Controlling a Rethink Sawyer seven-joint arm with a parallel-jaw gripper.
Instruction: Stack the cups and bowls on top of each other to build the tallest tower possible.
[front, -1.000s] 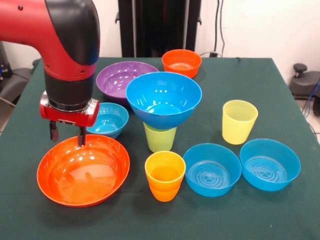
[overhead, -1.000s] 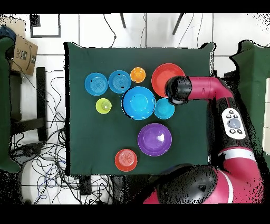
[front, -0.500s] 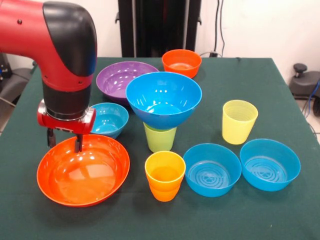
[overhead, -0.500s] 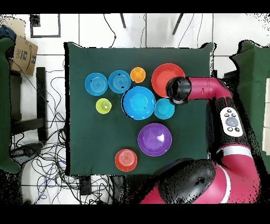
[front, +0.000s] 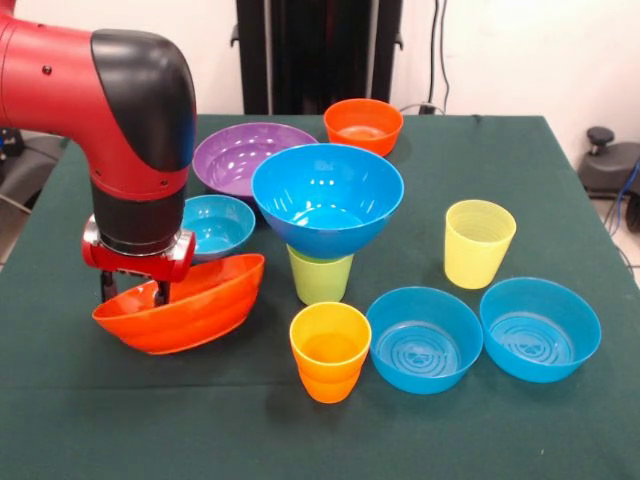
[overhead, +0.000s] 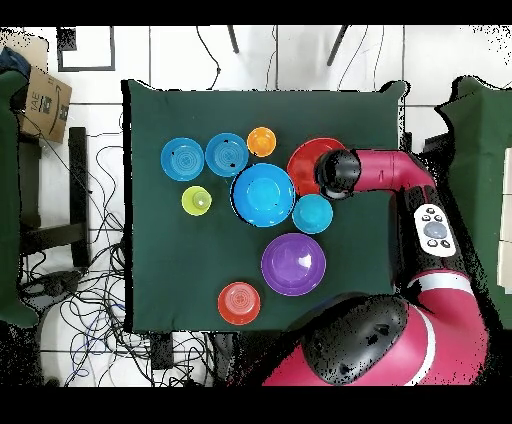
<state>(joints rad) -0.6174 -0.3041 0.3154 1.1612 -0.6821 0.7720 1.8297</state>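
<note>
My gripper (front: 135, 292) is open on the far rim of the large orange bowl (front: 190, 305) and holds it tilted, its right side raised off the green table (front: 560, 200). In the overhead view the arm's wrist covers the gripper, and the orange bowl (overhead: 303, 160) shows beside it. The large blue bowl (front: 327, 198) sits on top of the lime green cup (front: 320, 277) at the table's middle. The orange cup (front: 329, 352) stands in front of them. The pale yellow cup (front: 478, 243) stands to the right.
Two medium blue bowls (front: 424, 338) (front: 540, 328) lie at the front right. The small blue bowl (front: 218, 225) sits right behind the tilted orange bowl. The large purple bowl (front: 240, 155) and the small orange bowl (front: 363, 124) are at the back.
My gripper has come down open on the large orange bowl's rim and tipped it, so the bowl now sits tilted instead of lying flat. The small blue bowl has been pushed back a little; the other cups and bowls have not moved.
</note>
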